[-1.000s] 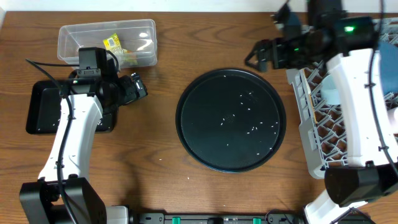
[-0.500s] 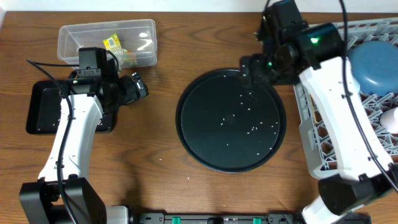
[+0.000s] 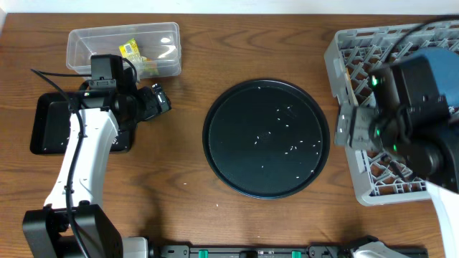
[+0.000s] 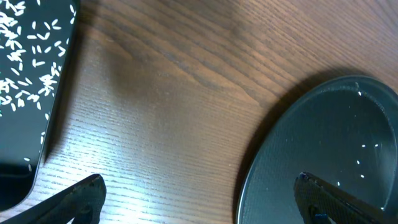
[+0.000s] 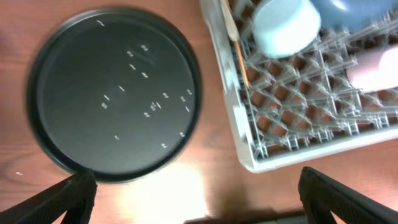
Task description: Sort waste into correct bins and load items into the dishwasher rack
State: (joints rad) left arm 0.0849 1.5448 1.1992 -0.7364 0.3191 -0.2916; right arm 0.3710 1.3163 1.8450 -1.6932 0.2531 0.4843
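Back from over the large round black tray [image 5: 68, 130], the right arm [image 3: 412, 136] hung above the grey lattice dishwasher rack [image 5: 249, 149], its jaws and the left arm's [image 3: 86, 143] apart and empty; small light-blue cup [image 5: 283, 25], small pink cup [image 5: 376, 65] and large dark-blue bowl [image 5: 348, 12] sat racked, yellow-green snack wrapper [image 3: 133, 50] lay in the clear plastic tub [image 3: 79, 43], but loose white rice grains [image 5: 152, 106] were left on that tray.

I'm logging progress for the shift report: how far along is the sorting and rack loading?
Done: yellow-green wrapper in the clear tub, rice in the black rectangular tray, light-blue cup, pink cup and dark-blue bowl in the rack. In hand: nothing; left gripper and right gripper are open. Left: scattered rice grains on the round tray.
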